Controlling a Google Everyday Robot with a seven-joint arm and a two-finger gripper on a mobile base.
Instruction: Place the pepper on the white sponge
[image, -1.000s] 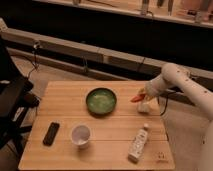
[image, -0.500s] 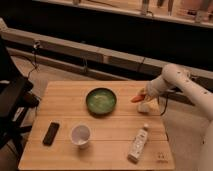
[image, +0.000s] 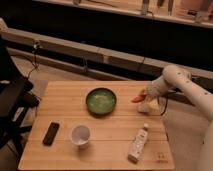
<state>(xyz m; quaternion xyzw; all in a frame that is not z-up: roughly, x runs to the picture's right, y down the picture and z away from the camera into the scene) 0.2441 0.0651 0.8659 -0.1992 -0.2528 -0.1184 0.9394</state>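
The small red-orange pepper (image: 137, 98) shows at the right side of the wooden table (image: 65, 100), held at the tip of my gripper (image: 141, 97). Right below it lies the off-white sponge (image: 145, 106), near the table's right edge, partly covered by the gripper. The white arm (image: 175, 82) reaches in from the right. The pepper sits just above the sponge's left end; whether it touches the sponge I cannot tell.
A green bowl (image: 100, 101) stands in the table's middle, left of the pepper. A white cup (image: 80, 134) and a black remote (image: 51, 133) are at the front left. A white labelled bottle (image: 138, 143) lies at the front right. A black chair (image: 12, 100) stands left.
The gripper with the pepper has barely shifted, staying just over the sponge. Nothing else has moved.
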